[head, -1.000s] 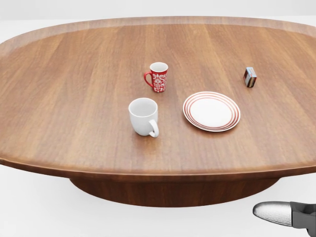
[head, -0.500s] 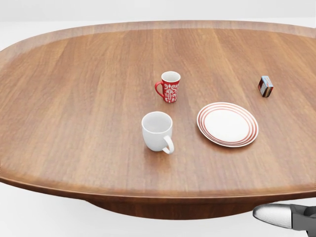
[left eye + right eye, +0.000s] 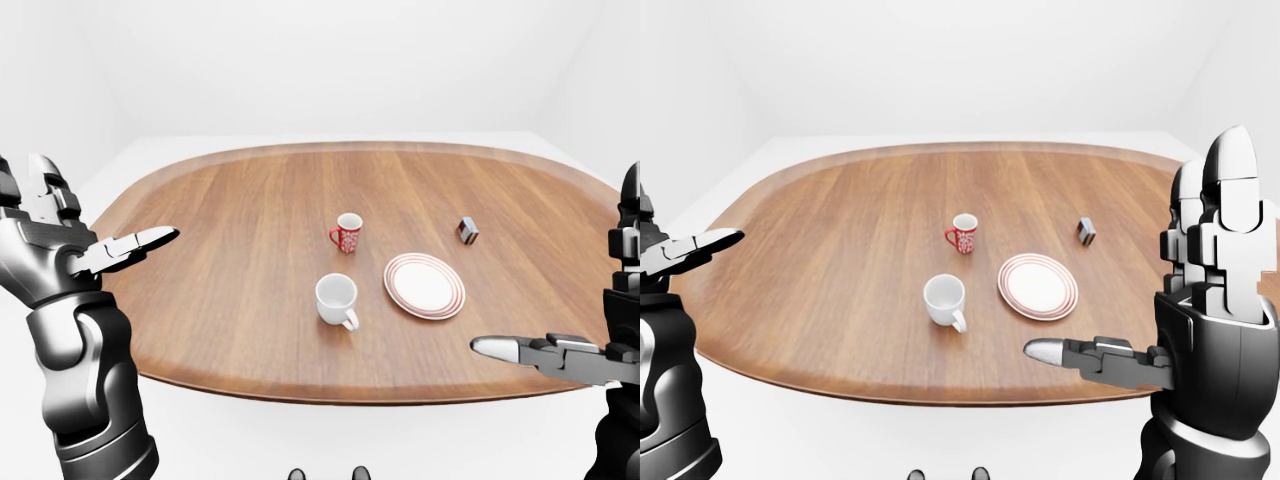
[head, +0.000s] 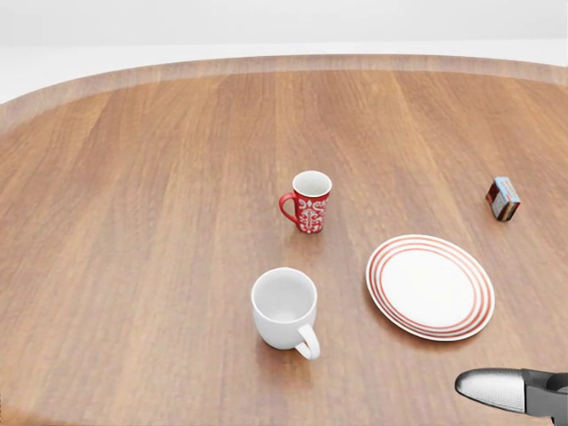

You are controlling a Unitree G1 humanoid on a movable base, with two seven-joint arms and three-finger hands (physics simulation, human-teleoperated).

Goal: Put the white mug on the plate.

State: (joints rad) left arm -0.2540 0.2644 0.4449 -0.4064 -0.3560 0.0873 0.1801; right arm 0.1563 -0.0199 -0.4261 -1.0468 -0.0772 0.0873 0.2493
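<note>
Both hands raised and spread at the near edge of the oval wooden surface (image 4: 133,222); nothing held.

Head view: white mug (image 4: 285,310) sits upright just below centre, handle at about 5 o'clock, empty. Plate (image 4: 430,286), white with red rings, lies at 3 o'clock of the mug, near but apart. Red patterned mug (image 4: 308,201) stands at 12 o'clock of the white mug. Small box (image 4: 503,198) at 2 o'clock of the plate, well apart. Left hand (image 3: 60,250) fingers splayed; right hand (image 3: 1210,290) fingers extended upright, thumb pointing inward.
</note>
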